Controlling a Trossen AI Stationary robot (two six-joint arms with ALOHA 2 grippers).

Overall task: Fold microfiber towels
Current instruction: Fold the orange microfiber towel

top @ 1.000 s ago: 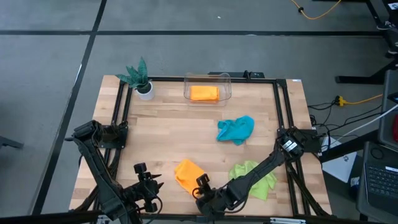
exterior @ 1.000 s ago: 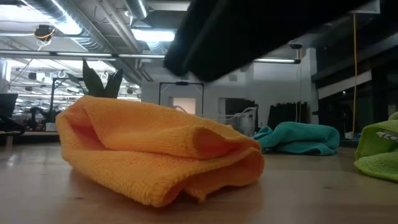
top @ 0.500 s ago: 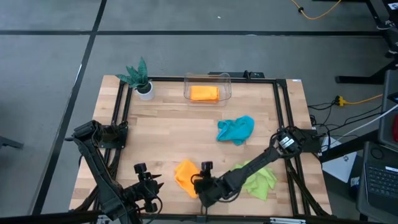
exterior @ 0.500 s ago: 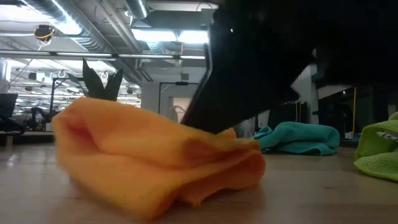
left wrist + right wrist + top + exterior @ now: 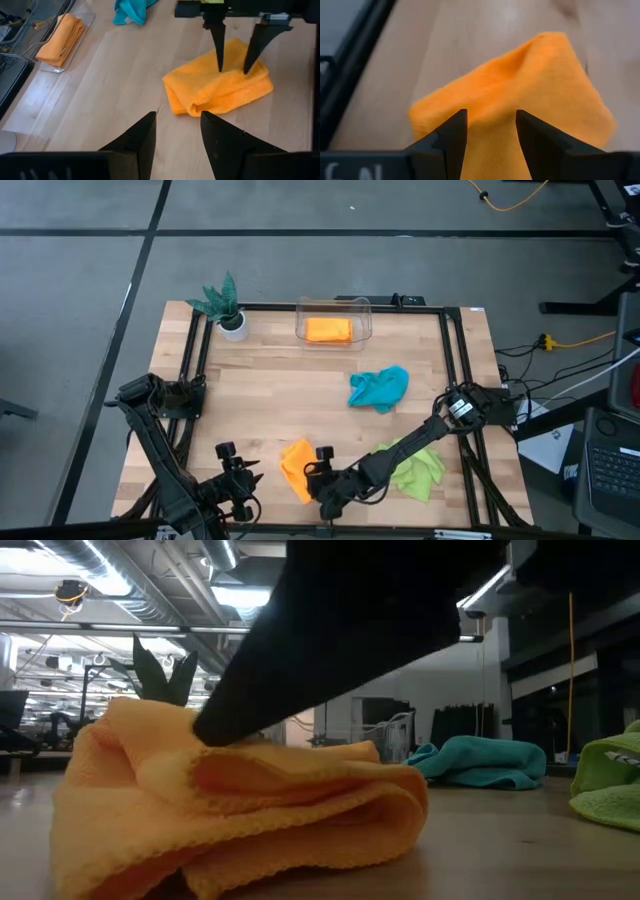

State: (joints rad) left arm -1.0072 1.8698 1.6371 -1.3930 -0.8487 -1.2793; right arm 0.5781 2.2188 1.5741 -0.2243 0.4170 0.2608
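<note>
An orange microfiber towel (image 5: 293, 463) lies bunched in folds on the wooden table near its front edge; it also shows in the low view as the orange towel (image 5: 240, 810). My right gripper (image 5: 233, 70) stands open on top of it. My left gripper (image 5: 177, 120) waits open to the towel's left, above the table, holding nothing. A teal towel (image 5: 380, 388) lies crumpled mid-table. A lime green towel (image 5: 420, 465) lies partly under my right arm. A folded orange towel (image 5: 328, 330) rests in a clear tray. My right gripper sets both open fingertips (image 5: 221, 67) on the orange towel's upper surface (image 5: 232, 82), cloth showing between them (image 5: 490, 90). The fingers slant down from the table's right. The towel rests on the table, its layers heaped and slack.
A small green plant in a white pot (image 5: 228, 308) stands at the far left corner. The clear tray (image 5: 335, 308) sits at the far edge. A black frame (image 5: 195, 370) runs around the table top. Bare wood (image 5: 280, 395) lies between the towels.
My right gripper has rolled its wrist and come down and leftward onto the orange towel. The towel has stayed in about the same place and spread wider toward the table's front, no higher than before.
</note>
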